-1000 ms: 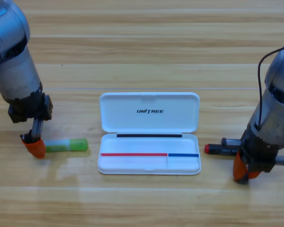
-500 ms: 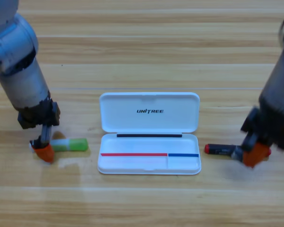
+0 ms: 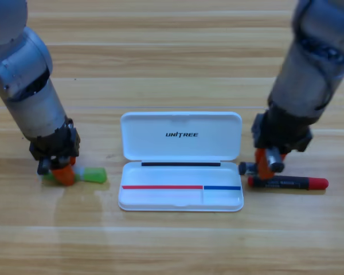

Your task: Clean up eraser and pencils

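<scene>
While the white case (image 3: 181,195) lies open at centre frame to receive them, the light-green pencil (image 3: 86,175) at mid-left is met by the left gripper (image 3: 62,173), grip undeterminable, the right gripper holds a small dark cylinder above the black pencil (image 3: 286,183) at mid-right, and no eraser can be made out.

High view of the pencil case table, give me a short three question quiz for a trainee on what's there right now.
1. True or false: the white case lies open with its lid hinged back.
2. Which claw is over the light green pencil? A) left claw B) right claw C) neither
3. Fill in: the black pencil with red ends lies on the table to the ______ of the case.

Key
1. True. The tray holds no pencil.
2. A. The left claw sits over the green pencil's left end, while the right claw is just above the black pencil's left end, beside the case.
3. Right.
</scene>
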Robot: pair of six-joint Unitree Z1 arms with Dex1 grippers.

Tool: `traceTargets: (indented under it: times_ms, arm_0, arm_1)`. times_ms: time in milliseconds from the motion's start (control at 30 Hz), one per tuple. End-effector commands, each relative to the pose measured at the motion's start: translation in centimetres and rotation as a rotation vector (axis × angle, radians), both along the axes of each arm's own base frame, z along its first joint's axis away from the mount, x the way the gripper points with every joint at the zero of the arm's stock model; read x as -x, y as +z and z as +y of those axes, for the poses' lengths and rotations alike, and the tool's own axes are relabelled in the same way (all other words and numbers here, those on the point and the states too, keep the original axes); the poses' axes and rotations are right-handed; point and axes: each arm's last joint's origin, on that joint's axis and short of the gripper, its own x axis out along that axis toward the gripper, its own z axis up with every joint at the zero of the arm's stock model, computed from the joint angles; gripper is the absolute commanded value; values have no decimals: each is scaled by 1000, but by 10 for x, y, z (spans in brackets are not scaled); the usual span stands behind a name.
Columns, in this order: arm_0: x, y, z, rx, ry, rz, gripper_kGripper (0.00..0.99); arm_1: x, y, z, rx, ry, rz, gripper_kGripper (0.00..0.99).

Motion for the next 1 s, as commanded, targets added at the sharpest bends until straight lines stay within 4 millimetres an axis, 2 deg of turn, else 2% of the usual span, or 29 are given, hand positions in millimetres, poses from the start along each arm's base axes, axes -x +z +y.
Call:
traceTargets:
  times_ms: [33, 133, 333, 433, 533, 767, 833, 933, 1000]
  arm_0:
    - [9, -8, -3, -74, -29, 19, 0]
    - [12, 12, -1, -94, -38, 11, 0]
    - [20, 68, 3, -94, -36, -43, 0]
    - [25, 87, 7, -84, -32, -64, 0]
    - [28, 99, 9, -77, -31, -77, 0]
    - [32, 105, 12, -78, -29, -75, 0]
    - [33, 105, 13, -78, -28, -76, 0]
    - [35, 107, 13, -75, -28, -76, 0]
    - [35, 106, 13, -76, -27, -75, 0]
  arm_1:
    - [1, -40, 35, 76, 76, 37, 0]
    - [-1, -44, 43, 76, 84, 37, 0]
    - [-1, -55, 51, 86, 93, 45, 0]
    - [1, -57, 56, 89, 101, 47, 0]
    - [0, -62, 61, 93, 106, 50, 0]
    - [-1, -71, 66, 103, 107, 57, 0]
    - [-2, -72, 65, 114, 105, 51, 91]
    - [-1, -70, 64, 122, 103, 49, 107]
    - [0, -67, 63, 118, 101, 47, 321]
